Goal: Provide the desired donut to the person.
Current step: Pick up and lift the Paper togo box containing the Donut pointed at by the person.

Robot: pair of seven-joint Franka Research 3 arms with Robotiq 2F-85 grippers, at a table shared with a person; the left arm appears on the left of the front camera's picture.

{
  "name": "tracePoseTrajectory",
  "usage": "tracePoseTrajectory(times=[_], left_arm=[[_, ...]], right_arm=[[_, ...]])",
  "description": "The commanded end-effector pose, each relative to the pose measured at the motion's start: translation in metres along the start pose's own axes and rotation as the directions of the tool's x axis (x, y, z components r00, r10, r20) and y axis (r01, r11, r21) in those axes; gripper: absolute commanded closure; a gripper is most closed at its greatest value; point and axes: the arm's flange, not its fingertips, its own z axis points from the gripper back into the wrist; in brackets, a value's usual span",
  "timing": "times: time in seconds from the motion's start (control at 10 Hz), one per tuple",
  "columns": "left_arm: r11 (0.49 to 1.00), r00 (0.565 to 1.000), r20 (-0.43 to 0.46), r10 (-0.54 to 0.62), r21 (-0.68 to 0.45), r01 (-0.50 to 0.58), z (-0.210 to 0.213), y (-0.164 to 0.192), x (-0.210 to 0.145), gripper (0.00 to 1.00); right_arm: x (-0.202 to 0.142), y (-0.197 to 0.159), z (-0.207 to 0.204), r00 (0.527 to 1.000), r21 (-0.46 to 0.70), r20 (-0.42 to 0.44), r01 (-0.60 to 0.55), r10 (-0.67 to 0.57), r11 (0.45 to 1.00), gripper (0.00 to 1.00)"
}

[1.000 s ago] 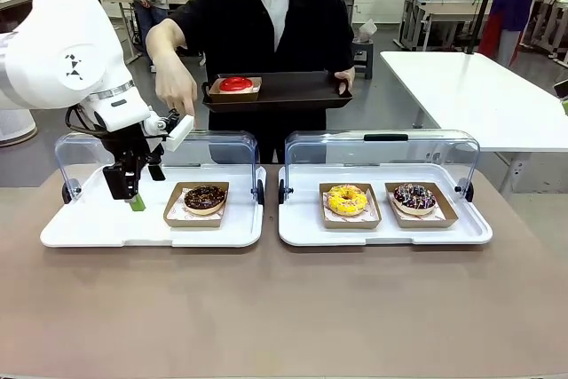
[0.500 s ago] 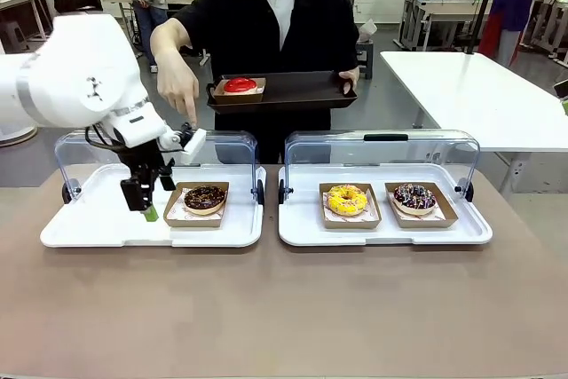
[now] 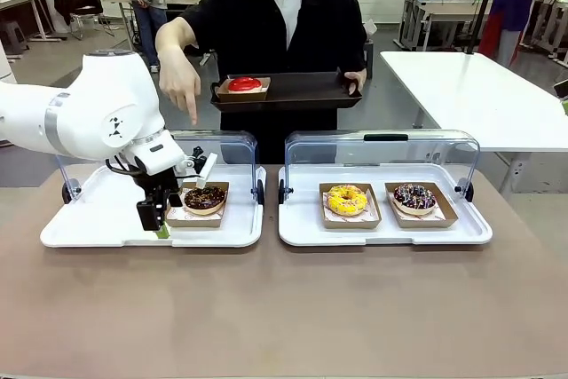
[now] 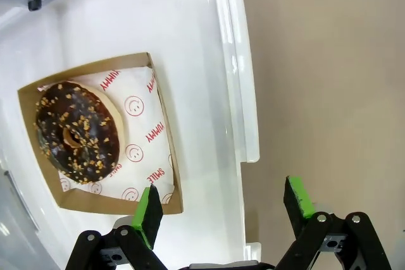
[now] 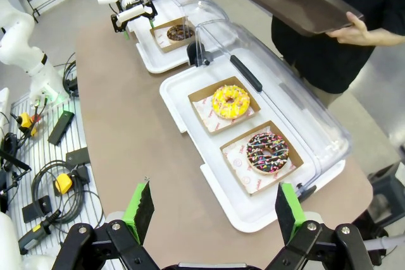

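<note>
On the surface [image 3: 284, 308], in the left white tray [image 3: 98, 219] below the person's pointing hand [image 3: 182, 95], the left arm's [image 3: 106, 122] spread jaws at the cardboard box's [image 3: 196, 220] near-left corner should straddle one wall, never pinching the chocolate donut [image 3: 205, 197] inside.

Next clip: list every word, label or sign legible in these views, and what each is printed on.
"YUMMY": red, repeated on the paper liner under the chocolate donut, left wrist view.
"SMILE": red, on the same sheet, among small smiley-face signs.
Print on the sheets under the yellow donut and the sprinkled donut: too small to read.
</note>
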Motion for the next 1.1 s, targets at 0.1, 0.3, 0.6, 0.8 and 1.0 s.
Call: tracePoseTrajectory(times=[0.1, 0.3, 0.6, 0.8, 1.0], left_arm=[[1.0, 1.0, -0.011, 0.018, 0.021, -0.018, -0.01, 0.017, -0.001, 0.0], [0.999, 1.0, 0.001, 0.024, 0.045, -0.024, -0.012, 0.025, -0.002, 0.0], [0.998, 0.999, -0.008, 0.04, 0.055, -0.04, -0.013, 0.033, -0.006, 0.07], [0.997, 0.999, -0.013, 0.049, 0.056, -0.048, -0.018, 0.037, -0.008, 0.12], [0.997, 0.998, -0.013, 0.057, 0.05, -0.056, -0.024, 0.039, -0.01, 0.14]], right_arm=[[0.001, -0.002, 0.0, 0.999, 0.007, 0.032, -0.015, 0.015, 1.0, 0.0], [0.001, -0.002, 0.0, 0.999, 0.007, 0.032, -0.015, 0.015, 1.0, 0.0], [0.001, -0.002, 0.0, 0.999, 0.007, 0.032, -0.015, 0.015, 1.0, 0.0], [0.001, -0.002, 0.0, 0.999, 0.007, 0.032, -0.015, 0.015, 1.0, 0.0], [0.001, -0.002, 0.0, 0.999, 0.007, 0.032, -0.015, 0.015, 1.0, 0.0]])
